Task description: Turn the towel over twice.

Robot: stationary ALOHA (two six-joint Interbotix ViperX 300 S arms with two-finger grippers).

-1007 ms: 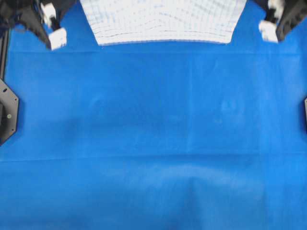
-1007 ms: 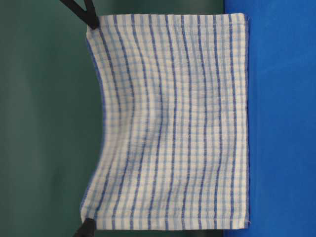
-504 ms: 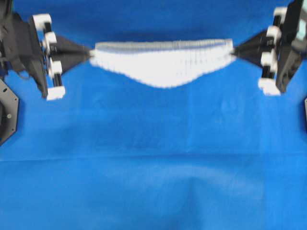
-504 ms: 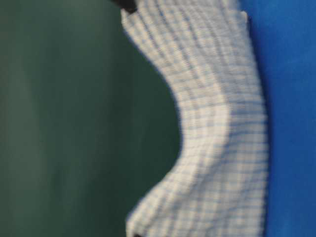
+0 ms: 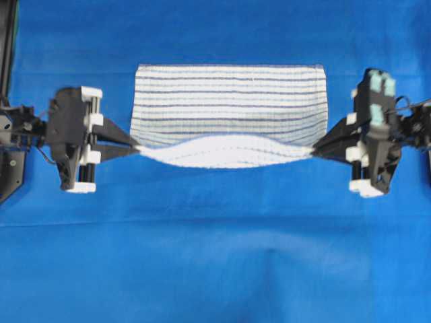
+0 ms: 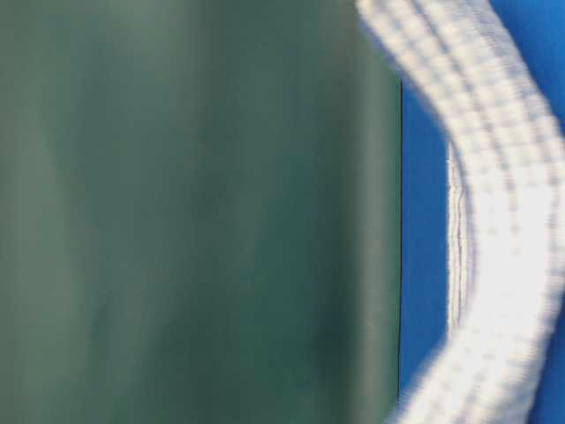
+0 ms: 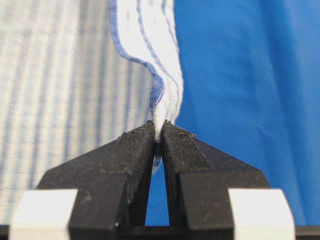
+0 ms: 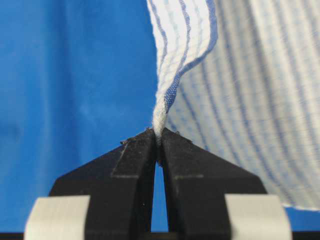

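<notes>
Towel (image 5: 229,94) half laid on blue sheet (image 5: 215,256), far edge flat, near edge lifted. Left gripper (image 5: 137,147) and right gripper (image 5: 314,150) each pinch one near corner. Keep corners level, tension even, lower edge beyond towel's flat part.

The towel (image 5: 229,101) is lying on the counter (image 5: 215,256), stretching between the left fingers (image 5: 124,147) and right fingers (image 5: 326,145), its near edge sagging.

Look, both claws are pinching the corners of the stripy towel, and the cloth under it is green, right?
Not quite. Both claws, left and right, do pinch the stripy towel at its corners, but the cloth under it is blue, not green. The overhead view shows this.
</notes>
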